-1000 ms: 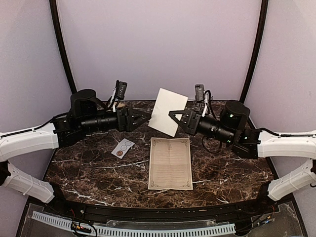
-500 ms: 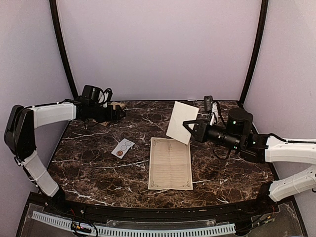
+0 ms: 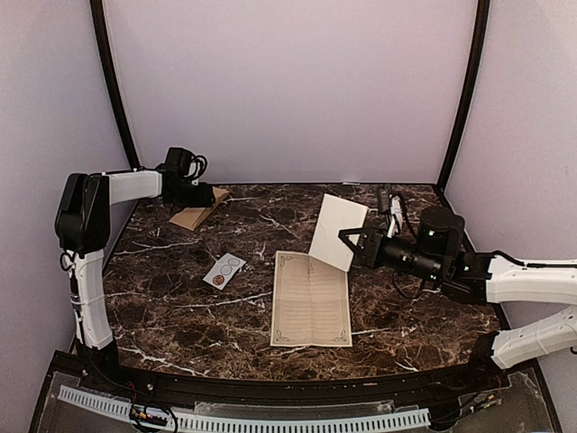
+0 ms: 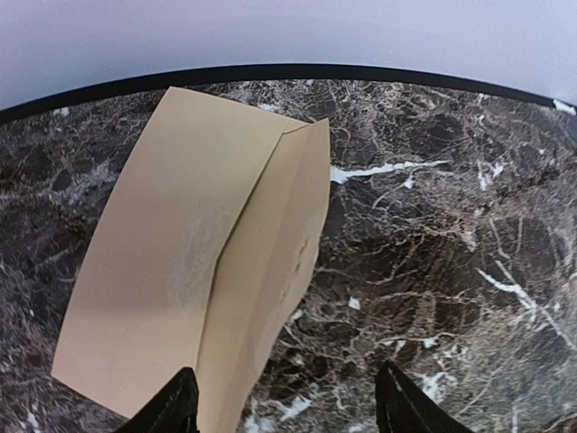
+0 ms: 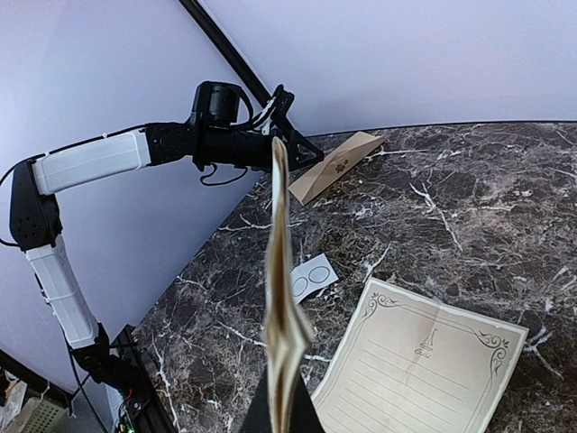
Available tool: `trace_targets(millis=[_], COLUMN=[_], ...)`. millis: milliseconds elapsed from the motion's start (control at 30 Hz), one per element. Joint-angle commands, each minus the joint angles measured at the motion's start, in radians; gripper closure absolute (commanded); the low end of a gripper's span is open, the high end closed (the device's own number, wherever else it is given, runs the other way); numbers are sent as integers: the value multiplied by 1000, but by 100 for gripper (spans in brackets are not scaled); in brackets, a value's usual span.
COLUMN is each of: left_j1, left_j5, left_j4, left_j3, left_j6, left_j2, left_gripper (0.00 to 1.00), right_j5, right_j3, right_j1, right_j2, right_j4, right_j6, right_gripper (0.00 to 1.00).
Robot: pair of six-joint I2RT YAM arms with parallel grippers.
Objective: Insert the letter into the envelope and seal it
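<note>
The tan envelope (image 3: 191, 217) lies flat at the table's back left corner; in the left wrist view (image 4: 185, 262) its flap is folded over. My left gripper (image 3: 207, 194) is open just above it, one fingertip (image 4: 171, 410) over the envelope's near edge, the other over bare marble. My right gripper (image 3: 350, 240) is shut on a folded cream letter (image 3: 337, 231) and holds it upright in the air right of centre; the right wrist view shows the letter (image 5: 283, 298) edge-on. A second, unfolded sheet with an ornate border (image 3: 311, 298) lies flat at the table's middle.
A small white sticker card with circles (image 3: 224, 270) lies left of the flat sheet, also in the right wrist view (image 5: 311, 275). The left arm (image 5: 99, 161) stretches along the left wall. Black frame posts (image 3: 113, 86) stand at the back corners.
My left arm swung from the table's centre to the back left corner, over the envelope. My right gripper carried the folded letter rightward and a little lower.
</note>
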Motion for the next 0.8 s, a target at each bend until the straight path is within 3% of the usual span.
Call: trace_targets(millis=[0,233,300,333,567,633,767], left_j1=[0,-1,-1,-1,-1,-1,-2], left_j5=[-74,-84,-90,-92,-104,-121,-168], left_j4=[-83,-99,-100,-100,-99,-103,-139], left_j3=[91,131,136,136,133,134,114], left_j6=[87,108,112,114,130,131,104], left_j2=[55,127,143,151,173,172,122], left_gripper=[36,44,51,60,79,97,100], right_j5=[5,5,5,5,4,4,5], right_j3=[-9,-36,-36,-37,-36,-38,-40], right_j1=[-12,-22,-24,-24,-26,-26,-26], right_j2=[-29,-50,-50,-48,-41,-40,-44], right_j4=[41,44,45,45,43,46,45], right_j6=[-18,-14,-12,-11,-9,-4,0], right_gripper=[100,100,100,100,100,100,100])
